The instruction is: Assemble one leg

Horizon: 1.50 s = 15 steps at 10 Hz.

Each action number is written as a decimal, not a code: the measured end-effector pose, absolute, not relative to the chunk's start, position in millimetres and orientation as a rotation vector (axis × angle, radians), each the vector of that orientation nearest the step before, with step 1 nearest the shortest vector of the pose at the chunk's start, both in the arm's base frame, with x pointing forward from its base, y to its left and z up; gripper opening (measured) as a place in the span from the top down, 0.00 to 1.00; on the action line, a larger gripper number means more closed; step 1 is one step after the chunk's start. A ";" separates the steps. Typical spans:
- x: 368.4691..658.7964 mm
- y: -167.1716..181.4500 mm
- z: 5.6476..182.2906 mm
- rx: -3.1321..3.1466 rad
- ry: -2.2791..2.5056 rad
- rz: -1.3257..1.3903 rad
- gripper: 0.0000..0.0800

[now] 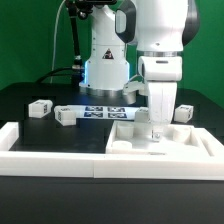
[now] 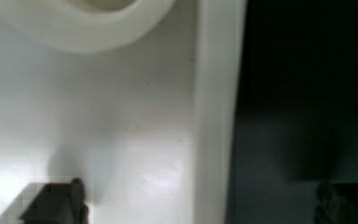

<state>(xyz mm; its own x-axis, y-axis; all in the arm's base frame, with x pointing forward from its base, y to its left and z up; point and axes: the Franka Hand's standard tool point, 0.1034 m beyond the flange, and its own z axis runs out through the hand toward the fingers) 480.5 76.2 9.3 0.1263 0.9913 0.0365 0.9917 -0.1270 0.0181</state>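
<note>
Small white legs with tags lie on the black table in the exterior view: two at its left (image 1: 40,108) (image 1: 65,116) and two at its right (image 1: 183,112). My gripper (image 1: 158,128) points straight down over the large white square panel (image 1: 200,142) and holds nothing. In the wrist view the gripper (image 2: 197,205) is open, with dark fingertips (image 2: 51,205) at either side. The panel's white surface (image 2: 105,120) and its raised edge lie between them. A round hole (image 2: 101,18) in the panel shows further on. No leg shows in the wrist view.
The marker board (image 1: 100,112) lies behind the panel, in front of the robot base. A thick white wall (image 1: 50,152) runs along the table's front and up its left side. Black table (image 2: 309,100) lies beside the panel edge.
</note>
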 end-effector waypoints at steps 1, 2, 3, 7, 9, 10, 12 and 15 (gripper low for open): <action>478.2 80.6 24.6 -2.391 -2.038 -0.067 0.19; 471.5 84.4 39.4 -2.425 -2.015 -0.080 0.19; 461.2 88.8 52.7 -2.472 -1.971 -0.089 0.19; 445.3 91.5 63.7 -2.542 -1.888 -0.089 0.19; 444.8 91.6 63.4 -2.685 -1.663 -0.096 0.19; 441.5 90.6 62.2 -2.795 -1.445 -0.107 0.19; 417.4 96.8 53.0 -2.934 -1.063 -0.182 0.19; 400.4 110.7 43.1 -3.032 -0.589 -0.144 0.19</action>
<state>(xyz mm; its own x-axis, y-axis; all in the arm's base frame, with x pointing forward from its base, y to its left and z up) 400.4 110.7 43.1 0.9231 0.3713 0.1004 0.3759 -0.9261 -0.0307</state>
